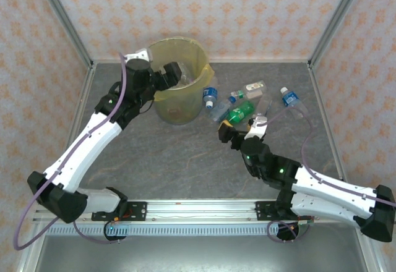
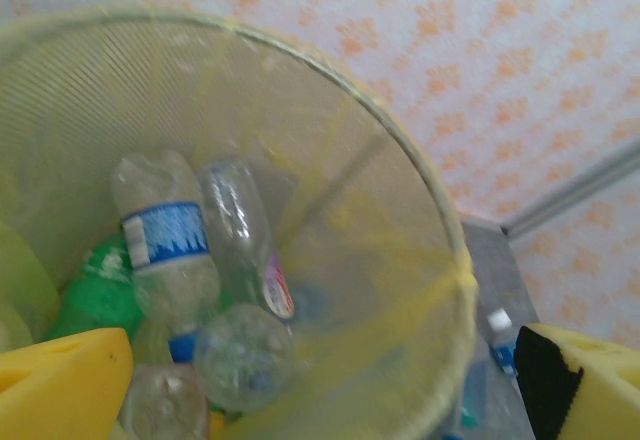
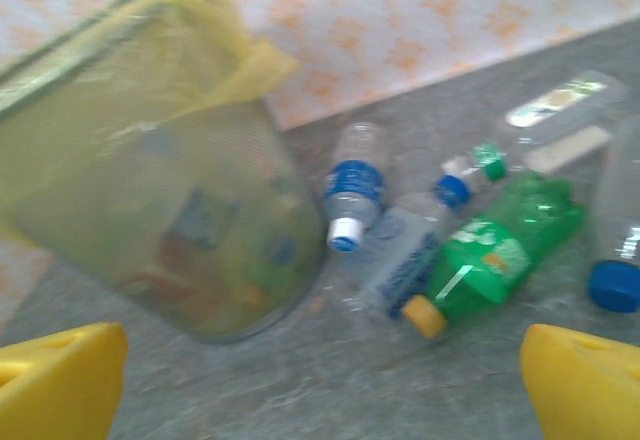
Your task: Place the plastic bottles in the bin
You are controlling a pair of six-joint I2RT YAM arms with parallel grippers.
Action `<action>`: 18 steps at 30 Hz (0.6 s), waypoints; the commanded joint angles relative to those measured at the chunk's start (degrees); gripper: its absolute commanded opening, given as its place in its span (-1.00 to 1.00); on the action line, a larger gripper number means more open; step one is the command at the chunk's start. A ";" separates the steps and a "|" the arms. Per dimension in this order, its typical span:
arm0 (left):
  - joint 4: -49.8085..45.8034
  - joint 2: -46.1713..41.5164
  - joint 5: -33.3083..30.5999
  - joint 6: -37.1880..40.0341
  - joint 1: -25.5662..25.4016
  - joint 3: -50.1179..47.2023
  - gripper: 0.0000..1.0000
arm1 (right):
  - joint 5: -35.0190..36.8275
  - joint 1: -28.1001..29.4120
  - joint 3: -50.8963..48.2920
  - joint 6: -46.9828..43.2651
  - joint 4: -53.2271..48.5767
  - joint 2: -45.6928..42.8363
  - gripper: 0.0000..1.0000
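Yellow pads (image 2: 60,380) spread wide and empty, the left hand (image 2: 320,390) hangs over the bin (image 2: 440,210), where several plastic bottles (image 2: 165,250) already lie; the right hand (image 3: 320,380), equally wide and empty, faces the rest. Those, a green bottle (image 3: 500,250) among them, lie on the surface (image 1: 185,154) beside the bin; roughly half the job remains, I judge.

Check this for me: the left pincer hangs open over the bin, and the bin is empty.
Not right. The bin is not empty: the left wrist view shows several bottles lying in it. The rest stands: the left pincer hangs open over the bin.
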 commanded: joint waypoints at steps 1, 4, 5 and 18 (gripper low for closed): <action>1.99 -4.76 0.57 1.58 -2.57 -3.52 0.98 | 2.29 -4.05 2.84 7.09 -6.72 0.95 0.99; 2.76 -10.47 2.17 1.34 -4.03 -7.85 0.98 | 1.22 -9.01 3.76 8.62 -9.58 1.86 0.99; 3.39 -12.23 2.75 1.23 -4.29 -9.46 0.98 | 0.86 -10.43 4.02 8.67 -9.96 2.12 0.99; 13.65 -34.06 6.15 -6.21 -4.83 -34.36 0.98 | -7.91 -32.39 12.88 1.98 -10.13 12.67 0.99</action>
